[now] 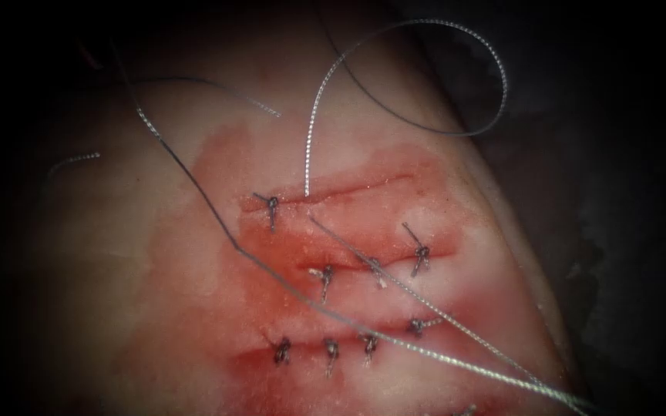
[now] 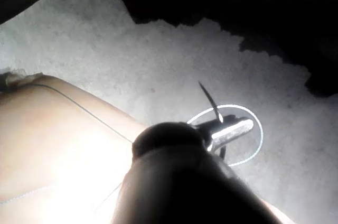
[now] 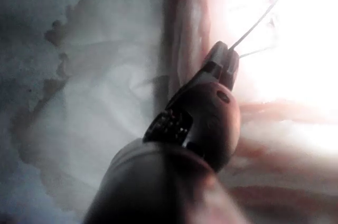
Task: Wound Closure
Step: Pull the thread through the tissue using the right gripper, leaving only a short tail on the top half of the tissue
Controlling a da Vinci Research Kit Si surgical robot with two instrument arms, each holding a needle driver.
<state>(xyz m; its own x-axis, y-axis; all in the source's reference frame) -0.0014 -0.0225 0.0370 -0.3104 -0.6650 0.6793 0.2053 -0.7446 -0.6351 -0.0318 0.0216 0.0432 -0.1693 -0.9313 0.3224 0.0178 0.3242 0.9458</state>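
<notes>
The left claw [image 2: 232, 131] is pinching the needle [image 2: 210, 100] off the tissue [image 1: 156, 293]; the right claw [image 3: 224, 63] pinches thread [image 1: 395, 296]. That slack loop could snag on the finished knots [image 1: 329, 350].

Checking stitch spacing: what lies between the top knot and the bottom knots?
Endoscope view: middle cut with knots, crossed by thread. Left tool holds the needle off the tissue, right tool thread.

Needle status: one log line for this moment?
left hand: holds needle near mid-curve, off tissue | right hand: holds thread
</notes>
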